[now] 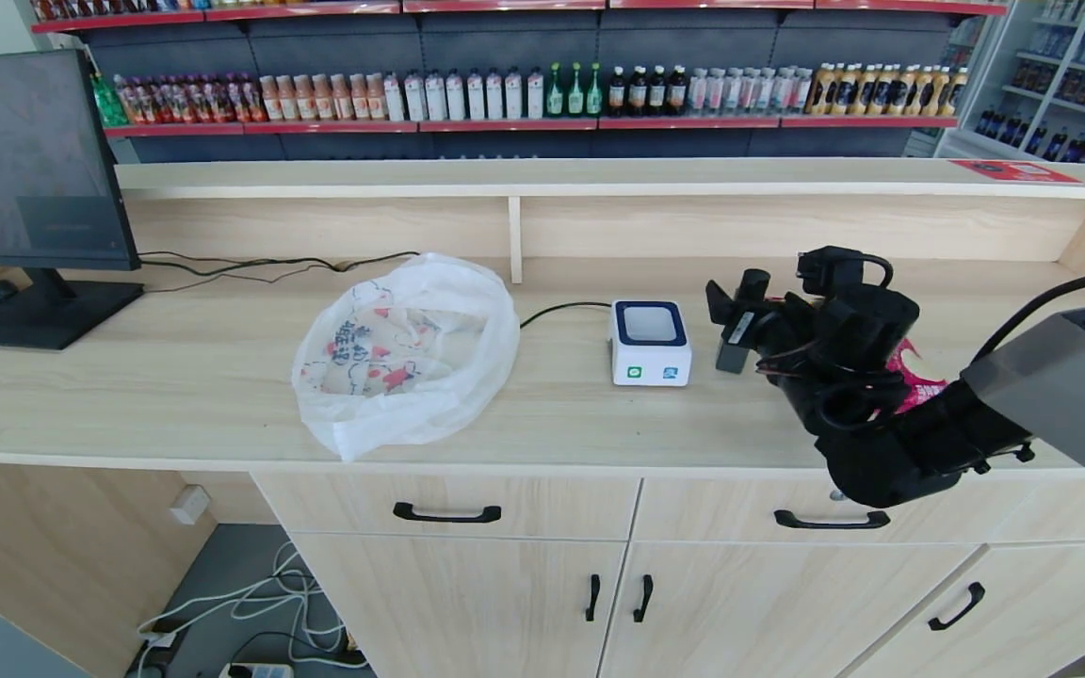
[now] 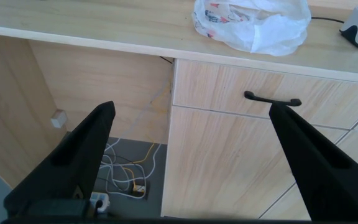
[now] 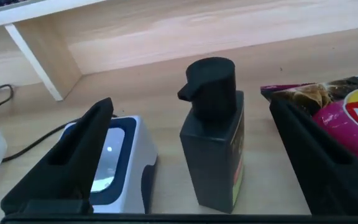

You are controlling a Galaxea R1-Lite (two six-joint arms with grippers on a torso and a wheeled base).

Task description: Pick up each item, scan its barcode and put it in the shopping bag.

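A black pump bottle [image 3: 213,155] stands upright on the wooden counter [image 1: 175,395], just right of the white barcode scanner [image 1: 651,341]. My right gripper [image 3: 191,102] is open with a finger on each side of the bottle and gaps on both sides. In the head view this gripper [image 1: 734,299] reaches toward the bottle [image 1: 736,348] from the side. A pink snack bag [image 3: 347,118] lies to the bottle's right, partly hidden behind the arm [image 1: 914,377]. The white plastic shopping bag [image 1: 406,353] lies open left of the scanner. My left gripper [image 2: 194,168] hangs open and empty in front of the cabinet.
A monitor [image 1: 29,160] stands at the counter's far left with cables running behind the bag. A raised shelf [image 1: 599,177] runs along the counter's back. Drawers and doors with black handles [image 1: 446,514] sit below. Loose cables [image 2: 126,174] lie on the floor.
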